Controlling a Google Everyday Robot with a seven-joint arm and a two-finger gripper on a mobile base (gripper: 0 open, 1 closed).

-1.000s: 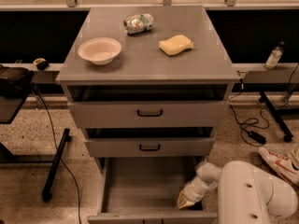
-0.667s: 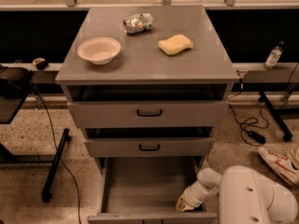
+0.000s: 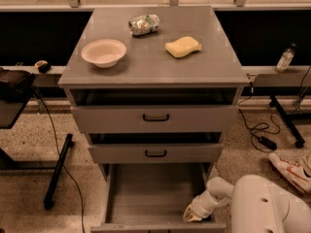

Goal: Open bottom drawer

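1. At the foot of the cabinet (image 3: 155,64), the bottom drawer (image 3: 155,193) stands pulled far out toward the camera. Its bare floor shows, and its front panel lies at the lower edge of the view.
2. The gripper (image 3: 196,212) sits inside that drawer, in the front right corner just behind the front panel. It is probably there because pushing on the panel's inner face draws the drawer out. Whether it is spread or closed, I cannot tell, but it has hold of nothing.
3. The white arm (image 3: 219,189) reaches in over the drawer's right wall from the robot's body (image 3: 267,208), which stands just beside the drawer.
4. The task looks done, or nearly so (little travel can remain).
5. The front panel and right wall hem the gripper in, so the open way out is upward. Farther back, the middle drawer (image 3: 155,153) and top drawer (image 3: 155,118) overhang.
6. A shoe (image 3: 291,166) and a cable (image 3: 260,130) lie on the floor to the right, and a black stand leg (image 3: 56,171) is to the left, all apart from the drawer.
7. The bowl (image 3: 103,52), crushed can (image 3: 144,24) and sponge (image 3: 183,47) rest on the cabinet top, well away from the work.
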